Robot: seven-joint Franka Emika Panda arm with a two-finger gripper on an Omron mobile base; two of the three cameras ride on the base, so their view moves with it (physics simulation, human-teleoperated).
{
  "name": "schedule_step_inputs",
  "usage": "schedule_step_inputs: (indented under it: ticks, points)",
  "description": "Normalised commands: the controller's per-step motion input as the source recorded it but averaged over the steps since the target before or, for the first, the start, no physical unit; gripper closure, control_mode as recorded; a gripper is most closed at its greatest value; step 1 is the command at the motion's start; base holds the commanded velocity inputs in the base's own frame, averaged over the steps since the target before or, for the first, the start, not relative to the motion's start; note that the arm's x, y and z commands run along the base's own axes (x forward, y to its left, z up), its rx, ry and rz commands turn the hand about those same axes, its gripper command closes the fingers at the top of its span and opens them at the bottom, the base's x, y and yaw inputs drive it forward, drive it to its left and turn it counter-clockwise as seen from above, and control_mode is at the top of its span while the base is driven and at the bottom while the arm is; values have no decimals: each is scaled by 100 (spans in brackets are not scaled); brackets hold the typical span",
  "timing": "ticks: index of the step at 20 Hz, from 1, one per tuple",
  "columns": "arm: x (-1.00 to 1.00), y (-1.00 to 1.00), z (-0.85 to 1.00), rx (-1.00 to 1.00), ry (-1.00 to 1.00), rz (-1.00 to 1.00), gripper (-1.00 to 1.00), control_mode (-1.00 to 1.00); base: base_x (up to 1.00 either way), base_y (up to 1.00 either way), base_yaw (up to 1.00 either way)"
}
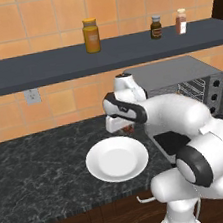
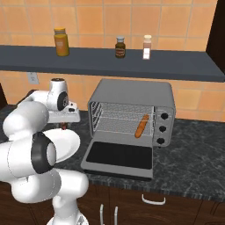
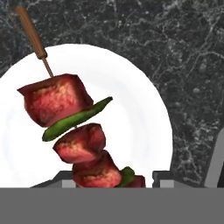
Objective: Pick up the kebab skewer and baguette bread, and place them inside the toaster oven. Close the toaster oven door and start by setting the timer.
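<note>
Gripping kebab skewer (image 3: pixel 76 127) between fingertips (image 3: pixel 111 178), lower meat chunks pinched at jaws. Running long axis away from gripper, wooden handle end pointing farthest out. Hanging over white plate (image 3: pixel 148 109) on dark counter (image 3: pixel 192 65). Lying further right: toaster oven (image 2: pixel 132 110), door (image 2: pixel 119 157) dropped open flat, baguette (image 2: pixel 141 125) resting on rack. Needing, by judgement, swing right with stick lined toward opening.
</note>
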Motion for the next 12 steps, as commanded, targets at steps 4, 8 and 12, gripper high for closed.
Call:
schedule_step_inputs:
  ticks: [4, 8, 12]
  points:
    - [-15, -71, 7, 0, 0, -12, 100, -100, 0, 0, 0]
    - [-14, -85, 3, 0, 0, -13, 100, -100, 0, 0, 0]
    - [-21, -81, 0, 0, 2, -9, 100, -100, 0, 0, 0]
